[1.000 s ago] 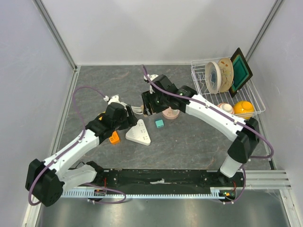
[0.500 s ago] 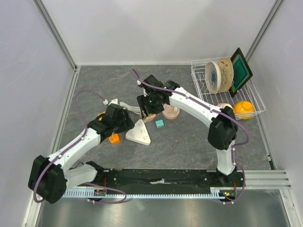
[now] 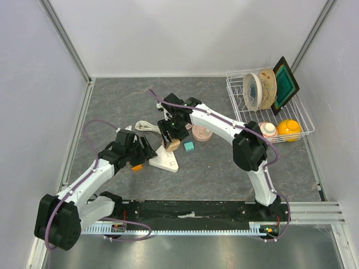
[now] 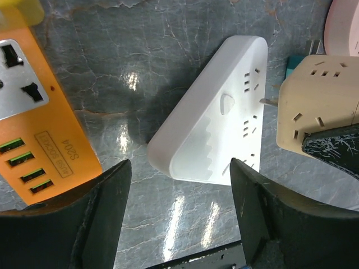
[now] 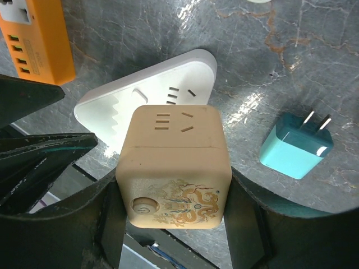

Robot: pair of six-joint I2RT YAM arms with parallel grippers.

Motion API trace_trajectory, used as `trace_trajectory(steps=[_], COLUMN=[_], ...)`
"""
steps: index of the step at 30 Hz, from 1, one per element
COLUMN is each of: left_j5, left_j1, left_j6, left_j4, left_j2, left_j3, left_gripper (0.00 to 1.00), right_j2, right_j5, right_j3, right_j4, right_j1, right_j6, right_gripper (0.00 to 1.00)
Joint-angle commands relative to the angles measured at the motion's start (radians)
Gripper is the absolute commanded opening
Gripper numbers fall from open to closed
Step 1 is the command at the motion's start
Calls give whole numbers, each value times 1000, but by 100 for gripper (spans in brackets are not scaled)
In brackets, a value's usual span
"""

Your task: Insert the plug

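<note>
Plug [image 5: 174,162], a beige cube, is pinched in the right gripper [image 5: 175,216] just over the white strip [image 4: 213,112]. Its prongs [image 4: 270,102] should be lined up with the slots [image 4: 251,84] and pressed straight in, the strip steadied by the spread left gripper [image 4: 179,218].

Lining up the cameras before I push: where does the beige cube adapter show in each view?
Top external: beige cube adapter just left of centre, at the upper tip of the white triangular power strip.
Left wrist: at the right edge, beside the strip.
Right wrist: centre foreground, above the strip.
Shared landmark: the white triangular power strip.
</note>
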Motion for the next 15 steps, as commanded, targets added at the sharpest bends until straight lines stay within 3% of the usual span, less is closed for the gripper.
trace_trajectory(steps=[1, 15], left_j5=[30, 39], left_j1=[8, 8], left_j6=[-22, -16], left_j4=[44, 89], left_j2=[-8, 64], left_j3=[-12, -20], left_gripper=[78, 66], right_j2=[14, 58], right_j5=[-62, -65], right_j3=[53, 78], right_j4=[-12, 19], right_j1=[1, -33], right_j6=[-28, -9], right_gripper=[0, 0])
